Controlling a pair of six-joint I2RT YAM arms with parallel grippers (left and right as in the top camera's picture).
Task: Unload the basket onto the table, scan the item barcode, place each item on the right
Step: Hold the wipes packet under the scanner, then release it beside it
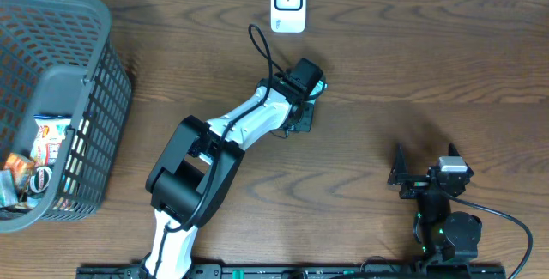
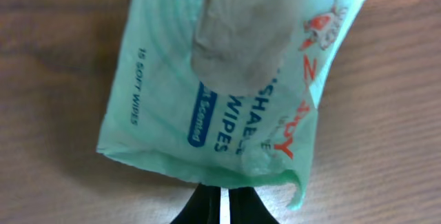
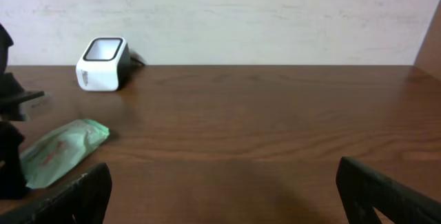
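Past the grey basket (image 1: 101,81) at the left, we are seeing the left gripper (image 2: 222,209) pinching the near edge of the green wet-wipes pack (image 2: 155,114). The pack is resting mid-table (image 1: 429,73), its long axis stretching away from the jaws. The white barcode scanner (image 1: 288,3) is sitting just beyond the pack, so we are judging the left arm nearer, while the right gripper (image 1: 425,169) is waiting spread wide and empty, well apart.

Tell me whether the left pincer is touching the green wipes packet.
Touching. The left wrist view shows the left pincer shut, its black fingers meeting on the lower edge of the green plastic wipes packet.
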